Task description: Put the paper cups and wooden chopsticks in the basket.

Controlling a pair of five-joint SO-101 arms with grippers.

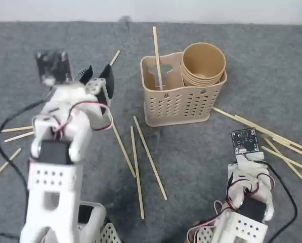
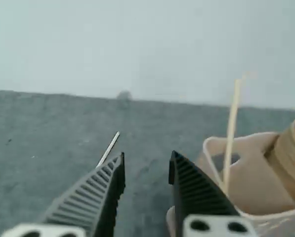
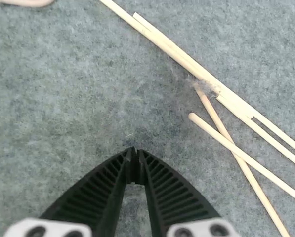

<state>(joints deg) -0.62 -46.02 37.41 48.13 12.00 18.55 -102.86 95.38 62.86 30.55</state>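
Left gripper (image 1: 97, 71) gapes empty, nine o'clock from basket (image 1: 176, 109); right gripper (image 3: 136, 149) sits pinched closed. Loose chopsticks (image 1: 136, 167) likely need grabbing next.

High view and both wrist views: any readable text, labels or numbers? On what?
None readable.
Small black circuit board on the right arm: pale specks, too small to read.
Blurred black board on the left arm: unreadable.
Beige perforated plastic basket, stacked brown paper cups, wooden chopsticks: no print seen.
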